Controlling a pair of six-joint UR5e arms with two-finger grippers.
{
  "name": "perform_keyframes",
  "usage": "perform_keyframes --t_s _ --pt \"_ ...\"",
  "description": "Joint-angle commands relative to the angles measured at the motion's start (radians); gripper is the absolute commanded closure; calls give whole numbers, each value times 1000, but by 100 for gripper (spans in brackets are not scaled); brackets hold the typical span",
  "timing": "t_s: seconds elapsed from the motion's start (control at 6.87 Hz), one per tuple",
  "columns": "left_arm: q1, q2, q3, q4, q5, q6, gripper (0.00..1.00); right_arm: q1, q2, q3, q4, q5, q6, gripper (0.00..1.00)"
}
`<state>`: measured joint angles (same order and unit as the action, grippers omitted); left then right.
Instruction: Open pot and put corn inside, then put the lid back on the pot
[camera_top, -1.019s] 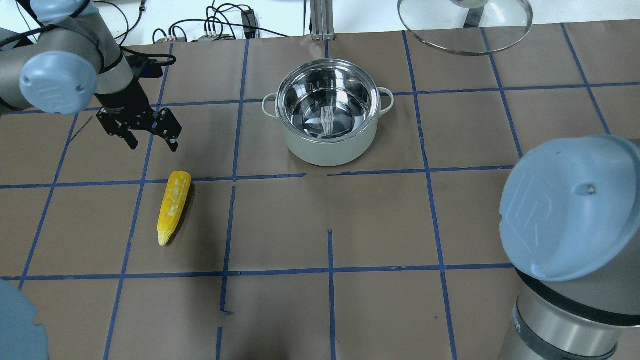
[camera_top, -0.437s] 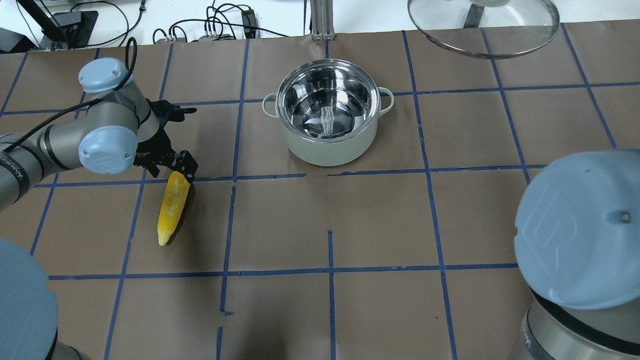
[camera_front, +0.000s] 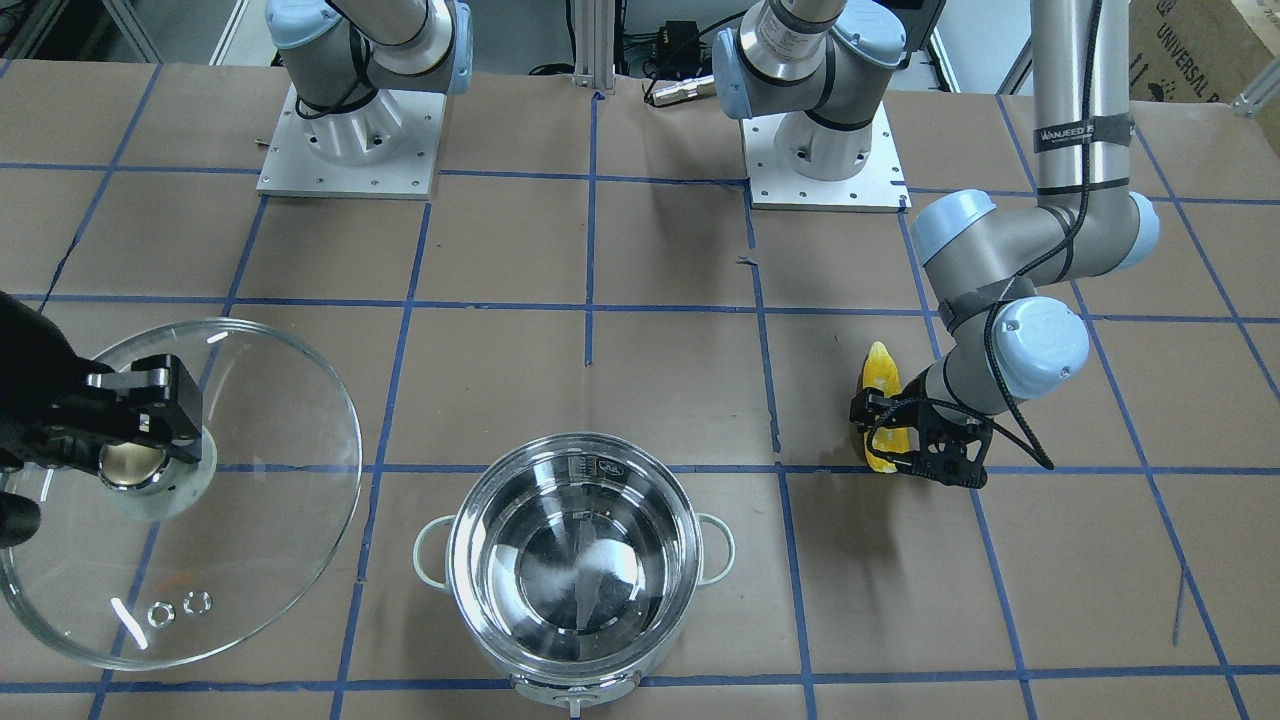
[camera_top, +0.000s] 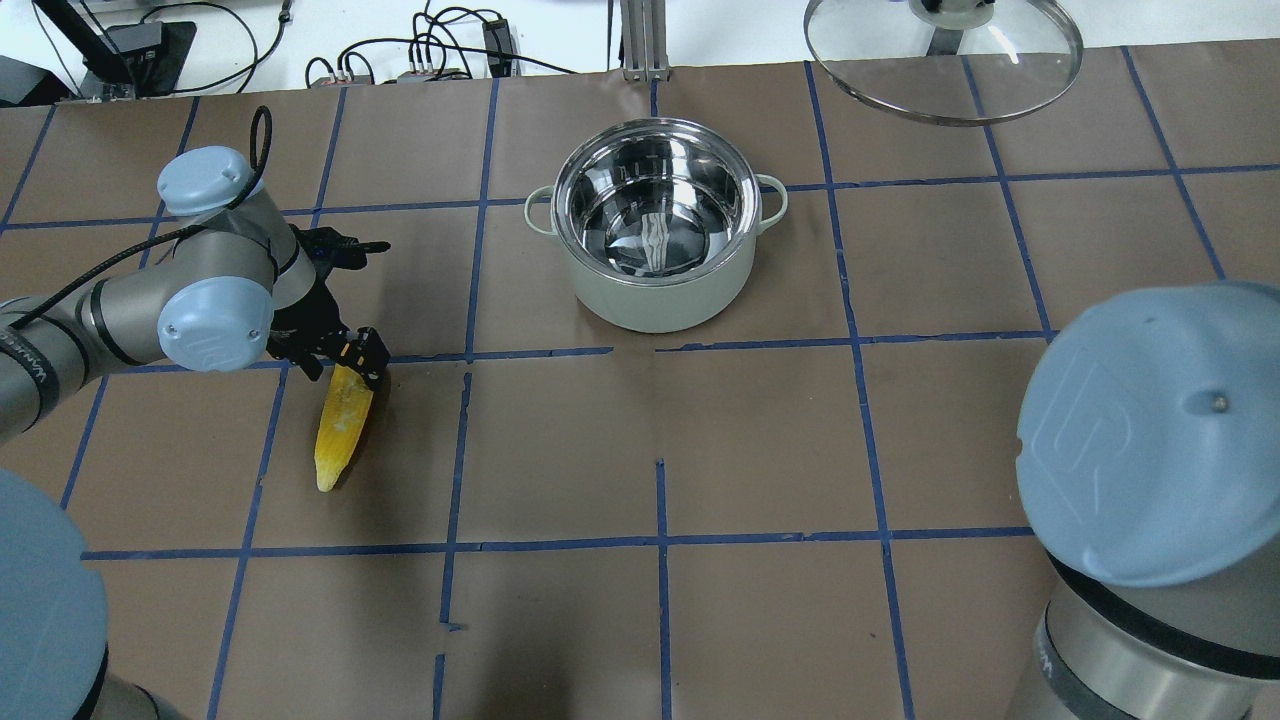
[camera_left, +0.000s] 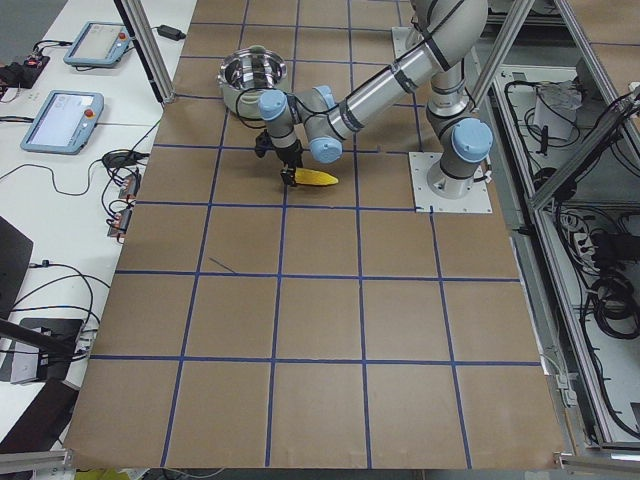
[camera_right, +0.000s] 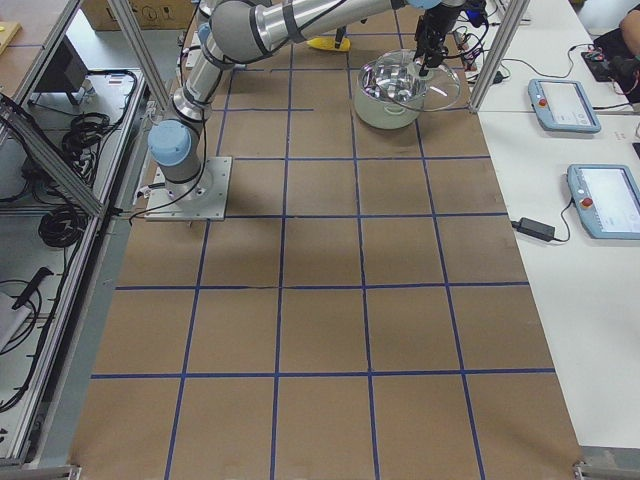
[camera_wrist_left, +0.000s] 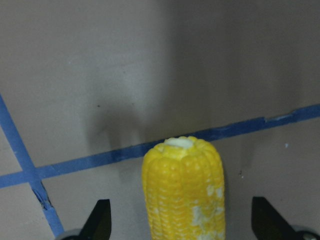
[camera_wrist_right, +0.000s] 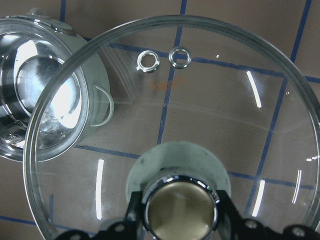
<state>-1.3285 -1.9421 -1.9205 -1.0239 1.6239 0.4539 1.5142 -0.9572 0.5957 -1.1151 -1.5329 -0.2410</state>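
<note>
Brown paper tabletop (camera_top: 760, 440), blue-taped grid, has on or above it:
- Yellow tapered ear of corn (camera_top: 340, 430), lying flat. Its blunt end is sitting between the spread left fingers (camera_wrist_left: 100, 222), long axis crossing their closing line.
- Round shiny steel pot (camera_top: 650, 300), standing open, well apart.
- Clear glass lid (camera_front: 250, 500). The right fingers (camera_wrist_right: 131, 220) are pinching its knob.

I see brown-paper table (camera_top: 760, 440) w/ blue tape grid; pot (camera_top: 655, 225) & corn (camera_top: 338, 432) sit on it, well apart.

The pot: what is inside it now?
Nothing: the pot shows a bare shiny bottom, with only reflections. The corn lies outside it on the table, and the lid is held aside by the right pincer. No part of the bottom is covered.
</note>
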Motion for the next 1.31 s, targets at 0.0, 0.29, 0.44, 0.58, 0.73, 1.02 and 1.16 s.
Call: perform_keyframes --t_s 0.0,0.29,0.44,0.58,0.73,1.02,1.16 --pt "-1 0 -5 -4 -7 -9 72 -3 -14 117 -109 0 0 97" --pt "-9 20 15 -15 4 -14 85 0 -58 235 -203 0 0 97" --pt "-30 34 81 -31 -2 -67 85 -2 -95 321 -259 0 0 96" --pt "-49 40 174 -148 -15 -79 85 -3 -148 413 -303 0 0 96" --pt "-76 38 269 -241 -69 -127 85 0 -207 502 -331 2 6 96" --pt "-185 -27 532 -417 -113 -246 85 -3 -346 706 -420 -1 9 96" --pt "-255 -87 675 -464 -121 -338 85 -3 -423 793 -442 -1 14 95"
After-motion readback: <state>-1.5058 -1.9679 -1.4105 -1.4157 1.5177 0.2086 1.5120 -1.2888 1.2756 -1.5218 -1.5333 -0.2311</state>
